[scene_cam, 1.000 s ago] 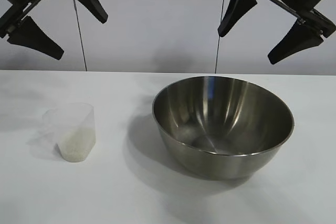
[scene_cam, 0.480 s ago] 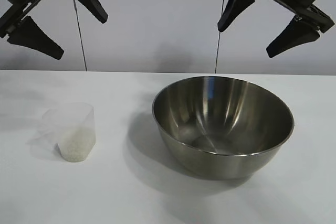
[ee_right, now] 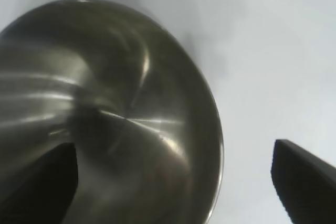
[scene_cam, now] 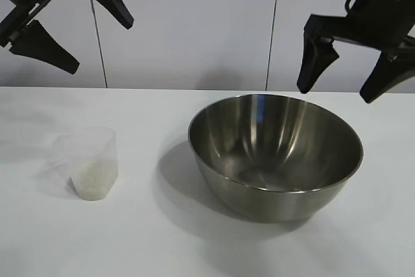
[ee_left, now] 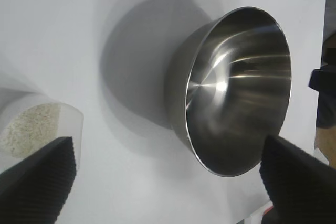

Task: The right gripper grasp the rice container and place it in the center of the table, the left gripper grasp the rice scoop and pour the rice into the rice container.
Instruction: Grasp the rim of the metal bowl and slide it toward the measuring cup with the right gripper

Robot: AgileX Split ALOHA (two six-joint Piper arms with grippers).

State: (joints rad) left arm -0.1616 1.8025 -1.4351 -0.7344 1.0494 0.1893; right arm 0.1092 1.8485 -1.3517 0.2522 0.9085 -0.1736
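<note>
**White bench, bowl and cup set apart, both hands spread wide**

White and plain, the bench (scene_cam: 142, 238) runs back to a pale panelled wall. On it, right of the middle in the exterior view, stands the rice container (scene_cam: 275, 154), a large shiny steel bowl sitting upright with its wide rim level and its inside bare. Well apart from it, toward the left side of the bench, stands the rice scoop (scene_cam: 91, 163), a small clear plastic cup, also upright. The rice (scene_cam: 94, 176) fills its lower part as a pale heap of grains.

The right hand (scene_cam: 343, 72) hangs in the air above the far right part of the bowl's rim, pointing steeply down. Its two tapered black fingers (scene_cam: 314, 63) stand wide apart and hold nothing; their tips are above the rim and touch nothing. In the right wrist view the bowl (ee_right: 110, 119) fills most of the picture below the hand, with one finger over the bowl's inside and the other over bare bench outside the rim.

The left hand (scene_cam: 71, 24) is high at the upper left, above and behind the cup and clear of it. Its fingers too are spread wide with nothing between them. The left wrist view shows the cup (ee_left: 37, 124) by one finger and the bowl (ee_left: 236, 87) farther off.
</note>
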